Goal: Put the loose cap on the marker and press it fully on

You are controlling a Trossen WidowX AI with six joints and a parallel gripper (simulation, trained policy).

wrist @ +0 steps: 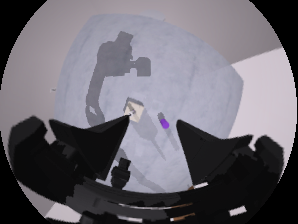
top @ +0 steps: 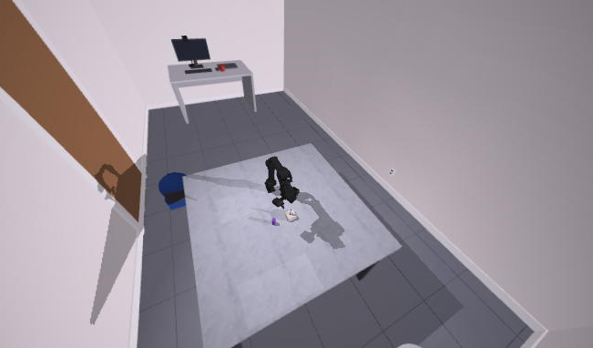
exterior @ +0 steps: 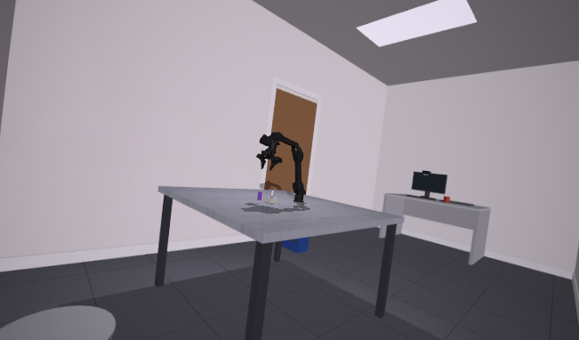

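Holder block (top: 289,220) (exterior: 271,201) (wrist: 134,111) bears uncapped marker (top: 291,211) (exterior: 272,193) (wrist: 131,114). Purple cap (top: 273,221) (exterior: 260,196) (wrist: 164,123) stands beside block. Your pincer (exterior: 267,169) (wrist: 153,120) hangs above block, spread. Grasping, fitting, pressing, withdrawal remain for you.

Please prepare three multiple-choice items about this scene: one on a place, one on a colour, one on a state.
1. Where is the marker cap?
A) On the marker
B) On the table, beside the holder block
C) Between the gripper's fingers

2. Which colour is the mug-like object on the far desk?
A) Red
B) Green
C) Yellow

3. How does the gripper stand?
A) Shut on the marker
B) Shut on nothing
C) Open, above the table

1: B, the purple marker cap stands apart from the holder block.
2: A, the mug-like object shows red.
3: C, the gripper has its fingers wide apart, with nothing between them.
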